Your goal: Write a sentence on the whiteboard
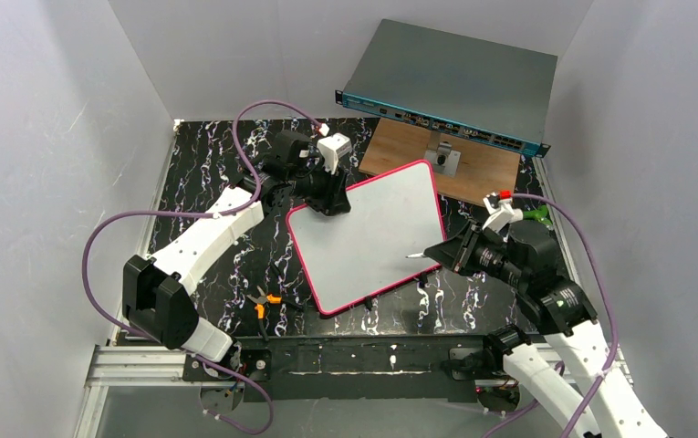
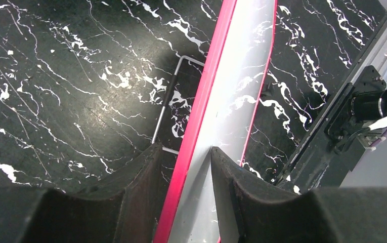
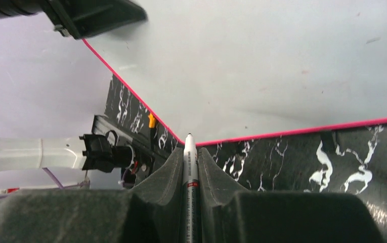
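The whiteboard [image 1: 368, 237], white with a pink-red frame, lies tilted on the black marbled table. My left gripper [image 1: 331, 205] is shut on its far left corner; in the left wrist view the fingers [image 2: 185, 149] pinch the frame and the white face [image 2: 237, 101]. My right gripper [image 1: 436, 254] is shut on a white marker [image 1: 415, 256] with its tip over the board's right part. In the right wrist view the marker [image 3: 190, 162] sits between the pads [image 3: 189, 150], pointing at the board's [image 3: 257, 66] edge. No sentence shows; the visible face is bare.
A grey-teal network switch [image 1: 450, 78] stands at the back, over a brown wooden plate [image 1: 486, 169] with a metal bracket [image 1: 443, 157]. Orange-handled pliers [image 1: 263, 301] lie near the board's front left corner. A wire stand [image 2: 168, 106] shows beside the board.
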